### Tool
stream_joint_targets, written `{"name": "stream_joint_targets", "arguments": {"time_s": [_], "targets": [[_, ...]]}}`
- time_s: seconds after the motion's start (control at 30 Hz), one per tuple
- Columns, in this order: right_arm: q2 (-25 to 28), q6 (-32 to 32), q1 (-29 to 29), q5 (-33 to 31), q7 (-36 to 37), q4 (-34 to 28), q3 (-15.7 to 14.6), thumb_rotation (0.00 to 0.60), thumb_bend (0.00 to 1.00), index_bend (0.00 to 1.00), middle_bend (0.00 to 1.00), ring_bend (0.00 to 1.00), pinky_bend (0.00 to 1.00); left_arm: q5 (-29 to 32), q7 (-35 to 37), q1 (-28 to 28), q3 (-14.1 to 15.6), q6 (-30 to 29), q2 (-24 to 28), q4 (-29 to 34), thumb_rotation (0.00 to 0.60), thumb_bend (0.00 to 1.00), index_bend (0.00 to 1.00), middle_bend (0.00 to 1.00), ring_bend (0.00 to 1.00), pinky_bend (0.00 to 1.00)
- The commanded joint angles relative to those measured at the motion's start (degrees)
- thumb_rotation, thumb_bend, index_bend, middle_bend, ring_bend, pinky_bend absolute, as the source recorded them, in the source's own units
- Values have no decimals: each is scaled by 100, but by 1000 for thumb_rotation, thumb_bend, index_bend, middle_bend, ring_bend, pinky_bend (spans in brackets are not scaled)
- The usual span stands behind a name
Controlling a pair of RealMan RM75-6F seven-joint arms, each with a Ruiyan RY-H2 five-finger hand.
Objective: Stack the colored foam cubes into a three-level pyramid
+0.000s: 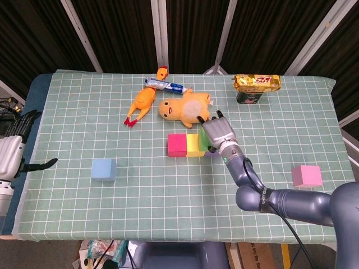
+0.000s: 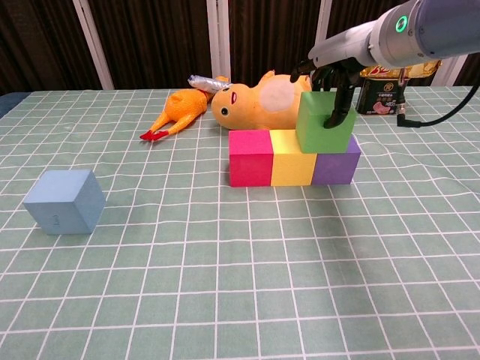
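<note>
At the far left edge the left hand (image 1: pixel 19 131) hangs off the counter (image 1: pixel 67 213), fingers apart, holding nothing. Mid-counter, the right hand (image 1: pixel 217 133) reaches in from the right, fingers draped over a green foam cube (image 2: pixel 324 122), gripping it atop the yellow foam cube (image 2: pixel 291 157) and purple foam cube (image 2: pixel 336 163). Green checked cloth covers the counter; dark curtains (image 1: pixel 123 33) hang behind.

In the head view the right hand (image 1: pixel 219 133) and green cube hid all but a sliver of the purple cube, and the hand covered most of the green cube (image 1: pixel 202 143), only a strip showing left of its fingers (image 1: pixel 213 118). The chest view cut the right arm at the top-right edge. The left hand (image 1: pixel 12 152) was cropped at the head view's left edge, its grasp empty.
</note>
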State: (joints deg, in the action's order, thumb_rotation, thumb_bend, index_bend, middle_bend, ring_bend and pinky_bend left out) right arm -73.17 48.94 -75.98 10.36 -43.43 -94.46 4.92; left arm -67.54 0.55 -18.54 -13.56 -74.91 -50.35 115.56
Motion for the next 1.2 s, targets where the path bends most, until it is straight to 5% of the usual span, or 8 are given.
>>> {"name": "stream_joint_targets", "arguments": {"time_s": [0.03,0.3,0.67,0.93,1.2], "targets": [[-50,29,14,30,36,39,-3,600,299,0,358,215,0,8,-11,-3,3,8,2,4,600,105,0,18,0,0],[-133,90,61,80,79,94,-28,600,299,0,320,165,0,33,-24,-10,4,22,3,6,600,105,0,18,0,0],[-155,81,36,-50,7,43,-68,600,298,0,7,2,0,51,-47,-18,8,37,7,2,600,105,0,16,0,0],[-56,379,30,-68,-81,-217,-66,600,298,0,0,0,0,83,-38,-21,-4,38,11,-19,600,105,0,15,0,0],[579,1125,432,327,-7,-1125,-249,600,298,0,0,0,0,43,-55,-8,10,18,25,4,600,105,0,15,0,0]]}}
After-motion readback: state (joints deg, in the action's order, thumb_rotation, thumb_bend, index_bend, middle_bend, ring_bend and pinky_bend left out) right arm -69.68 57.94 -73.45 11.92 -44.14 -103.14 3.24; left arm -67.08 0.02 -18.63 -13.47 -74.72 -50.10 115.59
